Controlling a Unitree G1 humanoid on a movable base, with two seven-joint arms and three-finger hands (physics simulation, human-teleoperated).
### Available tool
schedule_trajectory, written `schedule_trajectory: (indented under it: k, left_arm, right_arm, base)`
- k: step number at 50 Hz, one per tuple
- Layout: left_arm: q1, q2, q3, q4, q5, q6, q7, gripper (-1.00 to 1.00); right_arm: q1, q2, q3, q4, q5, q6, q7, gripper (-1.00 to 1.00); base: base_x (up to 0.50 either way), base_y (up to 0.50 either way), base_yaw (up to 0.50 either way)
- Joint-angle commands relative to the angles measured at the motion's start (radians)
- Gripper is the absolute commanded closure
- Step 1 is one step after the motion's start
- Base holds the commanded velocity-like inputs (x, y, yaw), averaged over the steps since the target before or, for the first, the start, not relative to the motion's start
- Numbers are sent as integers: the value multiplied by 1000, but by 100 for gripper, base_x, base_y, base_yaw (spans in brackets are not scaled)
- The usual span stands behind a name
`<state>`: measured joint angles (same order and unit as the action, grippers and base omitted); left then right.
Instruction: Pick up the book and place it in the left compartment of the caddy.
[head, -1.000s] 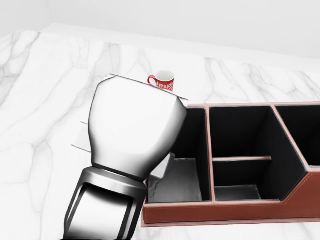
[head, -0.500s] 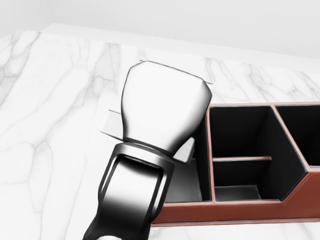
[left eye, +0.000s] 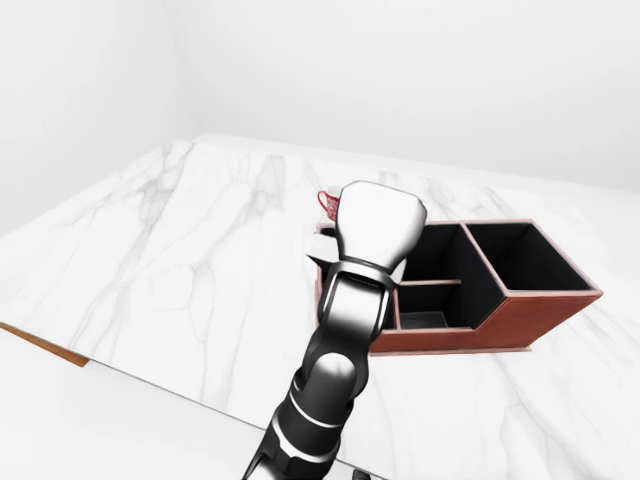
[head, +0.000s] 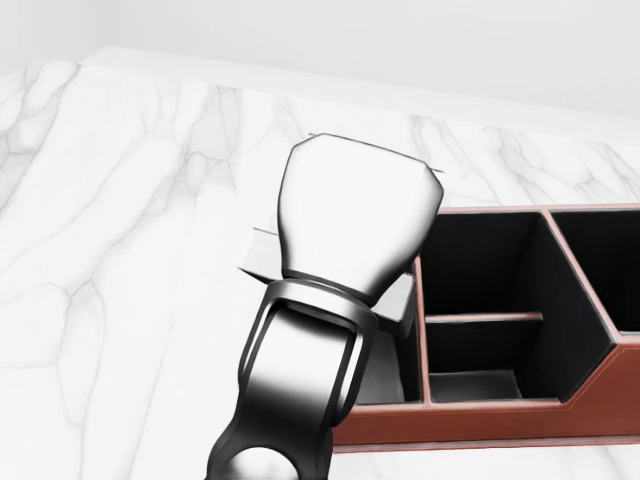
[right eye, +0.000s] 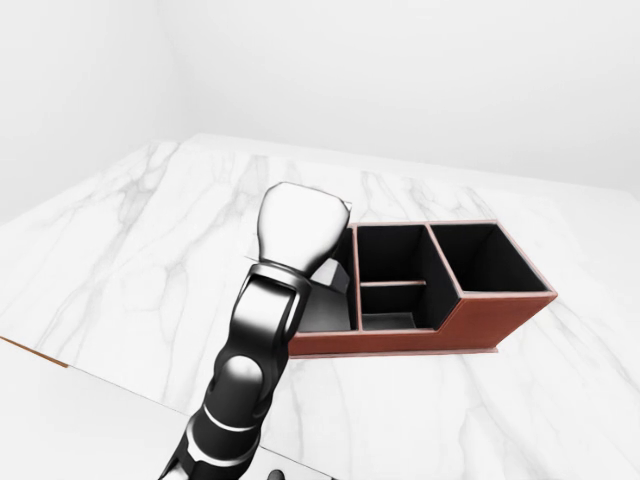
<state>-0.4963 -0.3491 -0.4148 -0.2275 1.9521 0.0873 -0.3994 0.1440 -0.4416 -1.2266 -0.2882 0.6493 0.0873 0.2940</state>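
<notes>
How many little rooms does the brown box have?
4. The caddy has one at the left, partly behind the left hand, two small ones stacked in the middle, and a big one at the right.

Left hand (head: 355, 225) raised, back to camera, fingers hidden

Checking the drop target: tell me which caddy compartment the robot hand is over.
The leftmost compartment of the caddy: the left robot hand covers most of it, while the divided middle and right ones lie open to view.
</notes>
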Motion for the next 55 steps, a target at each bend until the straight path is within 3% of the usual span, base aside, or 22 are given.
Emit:
schedule_trajectory:
  k: [1, 9, 25, 41, 55]
  left_arm:
    - [0, 0, 22, 43, 20, 0, 60, 100]
    - [-8, 0, -14, 56, 20, 0, 42, 100]
    - [-10, 0, 40, 171, 6, 0, 127, 100]
    - [7, 0, 33, 207, 19, 0, 131, 100]
    - [-43, 0, 66, 295, -13, 0, 165, 100]
  right_arm:
    - [-1, 4, 7, 5, -8, 0, 5, -100]
    - [1, -1, -1, -1, -3, 0, 3, -100]
    - [-2, -1, 1, 1, -10, 0, 1, -100]
    - [0, 1, 3, 2, -14, 0, 4, -100]
    - [-1, 3, 6, 3, -18, 0, 7, -100]
  base:
    - [0, 0, 0]
    - [0, 0, 0]
    - [0, 0, 0]
    - [0, 0, 0]
    - [0, 0, 0]
